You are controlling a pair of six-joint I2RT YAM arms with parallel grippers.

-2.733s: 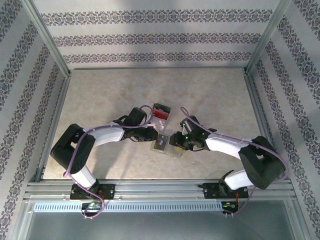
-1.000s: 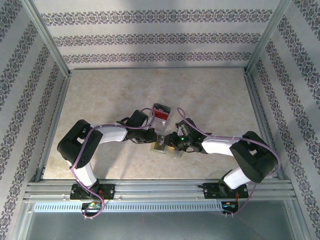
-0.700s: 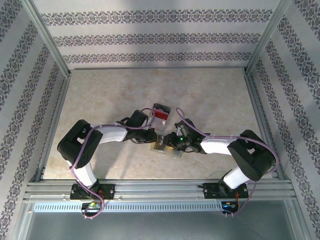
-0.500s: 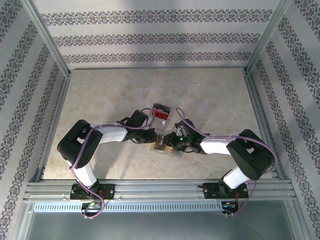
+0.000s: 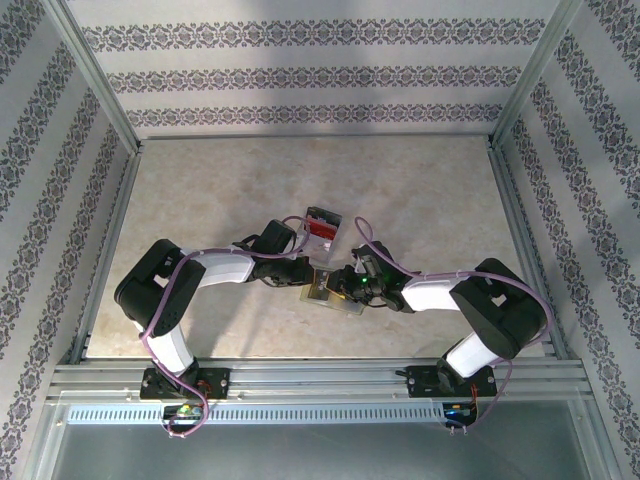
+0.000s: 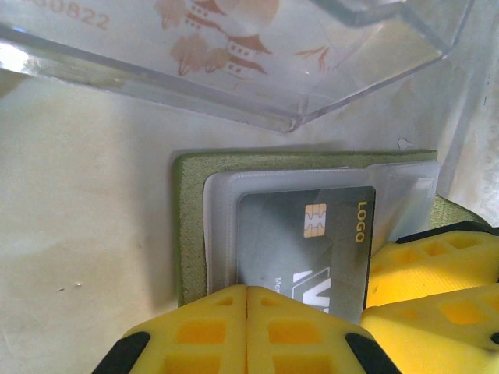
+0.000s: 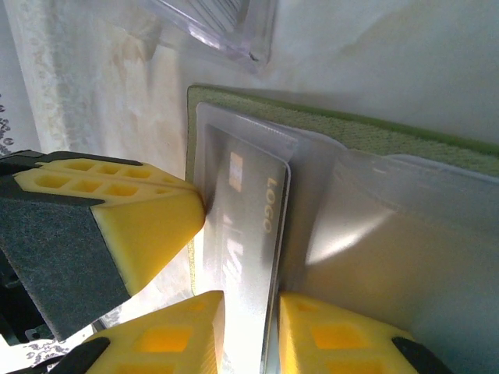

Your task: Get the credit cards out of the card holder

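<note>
On the beige marbled worktop (image 5: pixel 200 200), the card holder (image 6: pixel 183 234) lies open between both arms. The left claw (image 6: pixel 247 292), fingers together, presses on its edge. The right claw (image 7: pixel 251 302), narrowly apart, straddles the dark grey card (image 6: pixel 304 241). The card looks thin, stiff and slick, so it is probably best pinched squarely at its exposed end.

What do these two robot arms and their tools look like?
The left arm and right arm have black joints, white shells and looping purple cables. The left tool and right tool have chunky yellow fingers with square pockets.
</note>
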